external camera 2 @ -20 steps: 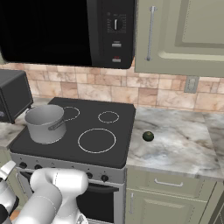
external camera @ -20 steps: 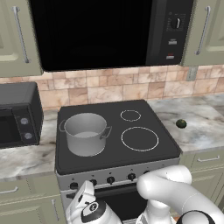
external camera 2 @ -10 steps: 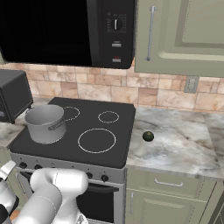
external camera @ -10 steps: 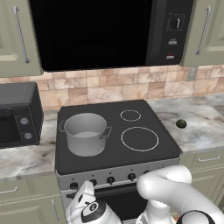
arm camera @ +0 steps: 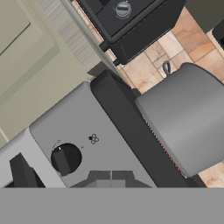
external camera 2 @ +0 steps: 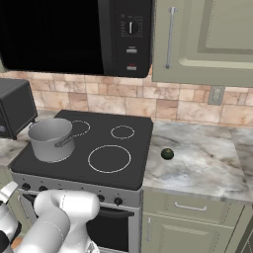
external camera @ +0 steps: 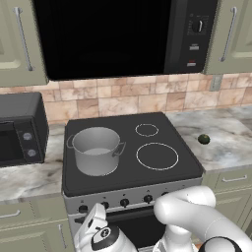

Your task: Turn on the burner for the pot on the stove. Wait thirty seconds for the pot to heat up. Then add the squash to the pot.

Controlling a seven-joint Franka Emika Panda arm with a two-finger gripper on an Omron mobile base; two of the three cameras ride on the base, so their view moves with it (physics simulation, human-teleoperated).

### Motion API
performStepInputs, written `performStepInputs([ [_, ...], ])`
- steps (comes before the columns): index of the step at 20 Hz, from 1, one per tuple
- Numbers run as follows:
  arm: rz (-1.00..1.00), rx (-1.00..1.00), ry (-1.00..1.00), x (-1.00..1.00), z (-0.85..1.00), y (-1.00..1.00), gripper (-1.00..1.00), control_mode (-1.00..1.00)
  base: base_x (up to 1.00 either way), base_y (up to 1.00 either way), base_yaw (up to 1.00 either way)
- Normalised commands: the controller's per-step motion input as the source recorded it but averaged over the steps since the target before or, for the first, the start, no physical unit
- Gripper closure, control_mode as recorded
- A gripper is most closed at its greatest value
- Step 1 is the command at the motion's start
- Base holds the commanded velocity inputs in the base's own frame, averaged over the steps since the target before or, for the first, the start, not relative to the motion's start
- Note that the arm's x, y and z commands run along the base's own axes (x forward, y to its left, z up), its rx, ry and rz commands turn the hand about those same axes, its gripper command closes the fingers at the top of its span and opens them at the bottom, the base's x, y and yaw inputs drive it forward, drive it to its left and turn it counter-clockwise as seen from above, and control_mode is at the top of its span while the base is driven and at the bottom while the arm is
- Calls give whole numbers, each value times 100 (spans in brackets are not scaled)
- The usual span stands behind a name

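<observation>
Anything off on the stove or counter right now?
Nothing stands out. The pot stands upright on the stove, nothing spilled. The squash lies alone on the counter right of the stove, not yet in the pot.

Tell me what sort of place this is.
A home kitchen, rendered rather than real. A black glass-top stove carries a steel pot, a microwave hangs above it, and marble-look counters sit under green-grey cabinets.

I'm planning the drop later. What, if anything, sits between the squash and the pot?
Nothing visible. From the squash on the counter to the pot, there is just flat stove glass with its white rings.
</observation>
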Motion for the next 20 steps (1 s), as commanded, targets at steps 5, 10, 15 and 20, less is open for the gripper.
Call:
performStepInputs([
  [5,0,0,0,0,0,0,100,-100,0,0,0],
  [10,0,0,0,0,0,0,100,-100,0,0,0],
  [15,0,0,0,0,0,0,100,-100,0,0,0],
  [20,0,0,0,0,0,0,100,-100,0,0,0],
])
